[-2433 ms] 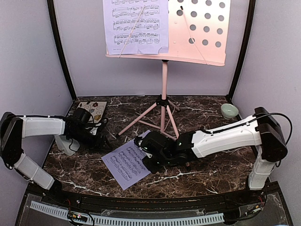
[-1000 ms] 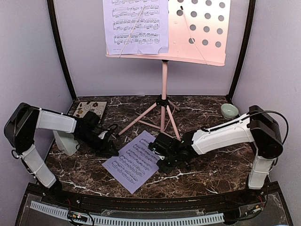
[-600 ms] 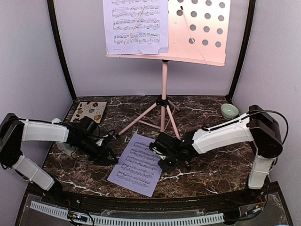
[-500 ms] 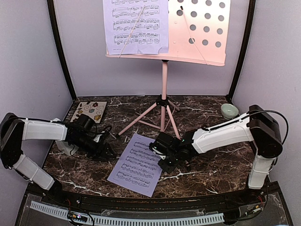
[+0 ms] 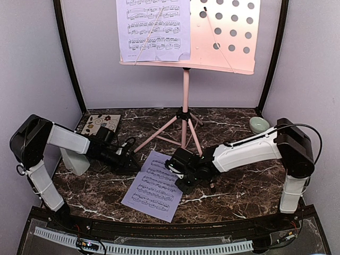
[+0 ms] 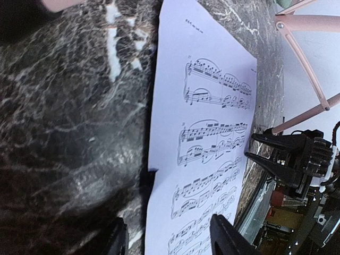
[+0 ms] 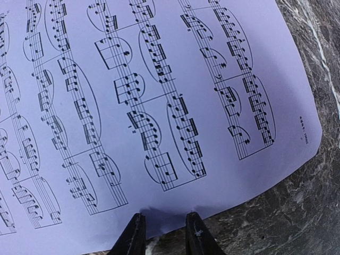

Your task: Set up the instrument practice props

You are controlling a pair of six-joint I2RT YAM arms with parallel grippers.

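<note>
Top view: both arms reach low and inward across the marble table (image 5: pixel 241 192). The left gripper (image 5: pixel 133 163) is at the left edge of the flat sheet-music page (image 5: pixel 153 187) and the right gripper (image 5: pixel 172 169) is at its right edge. The pink music stand (image 5: pixel 185 106) stands behind, cropped at the top. The left arm half hides a flower-patterned object (image 5: pixel 72 159).

Left wrist: fingers (image 6: pixel 226 236) spread wide, straddling the page's edge.

Right wrist: fingers (image 7: pixel 196 236) narrowly apart at the page's edge; contact with the paper is unclear.

White-shelled arms (image 5: pixel 244 154) with black joints, cables and fingers (image 6: pixel 226 236).
</note>
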